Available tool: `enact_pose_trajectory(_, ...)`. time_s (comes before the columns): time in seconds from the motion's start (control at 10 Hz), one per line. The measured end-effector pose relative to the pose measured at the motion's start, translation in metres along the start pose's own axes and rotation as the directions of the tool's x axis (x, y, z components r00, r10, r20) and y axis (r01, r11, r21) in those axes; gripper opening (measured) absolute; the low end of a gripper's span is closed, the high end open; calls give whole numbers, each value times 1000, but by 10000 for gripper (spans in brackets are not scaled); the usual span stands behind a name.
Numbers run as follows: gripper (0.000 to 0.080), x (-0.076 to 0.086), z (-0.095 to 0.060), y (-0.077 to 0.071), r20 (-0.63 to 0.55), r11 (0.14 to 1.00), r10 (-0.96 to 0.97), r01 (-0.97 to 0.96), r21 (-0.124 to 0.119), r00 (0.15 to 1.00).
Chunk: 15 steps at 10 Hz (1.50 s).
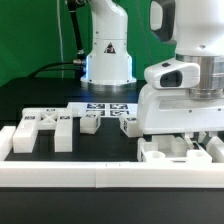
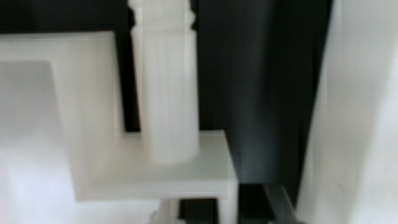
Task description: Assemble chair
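White matte parts of the chair (image 1: 45, 128) lie loose on the black bench (image 1: 30, 100). A tagged, braced piece sits to the exterior view's left of the marker board (image 1: 105, 108). Two small blocks (image 1: 90, 122) lie just beside that board, and a cluster of blocks (image 1: 175, 152) lies to the exterior view's right of it. The claw (image 1: 180, 138) hangs low over this cluster with its jaws nearly closed, and a post is most likely held between them. The wrist view shows the ribbed post (image 2: 164, 80) lying flat and meeting a stepped block (image 2: 160, 168) at its foot; whether it is fully seated cannot be told. The step in hand appears to be moving this post into the block's corner. Keep the post level and drive it straight along its own axis. Apply no sideways load, which would probably skate the block across the bench. Before you lift, confirm that the pieces flanking the post are free of the claw.
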State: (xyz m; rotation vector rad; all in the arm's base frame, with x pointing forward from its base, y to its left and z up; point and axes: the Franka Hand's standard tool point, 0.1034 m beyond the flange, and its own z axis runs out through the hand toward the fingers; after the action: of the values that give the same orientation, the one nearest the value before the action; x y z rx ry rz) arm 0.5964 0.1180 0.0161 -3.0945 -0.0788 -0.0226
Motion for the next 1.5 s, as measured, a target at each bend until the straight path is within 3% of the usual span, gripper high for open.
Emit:
enact_pose_trajectory(0.2, 34, 0, -1, -9, 3, 1000, -12, 12, 4, 1000)
enact_pose_trajectory(0.7, 44, -1, 0, -1, 12, 1000, 9, -9, -6, 1000)
enact_pose_trajectory(0.8, 294, 0, 0, 4, 12, 1000, 15, -15, -12, 1000)
enact_pose_trajectory(0.9, 294, -1, -2, 10, 16, 1000, 22, -21, -18, 1000)
enact_pose_trajectory(1.0, 508, -1, -7, 14, 21, 999, 26, -26, -22, 999)
enact_pose_trajectory(1.1, 508, -2, -17, 16, 19, 999, 26, -25, -24, 999)
enact_pose_trajectory(1.2, 623, -4, -29, 18, 12, 1000, 16, -16, -22, 1000)
enact_pose_trajectory(1.5, 649, -27, -50, 33, 21, 999, -37, 38, -20, 999)
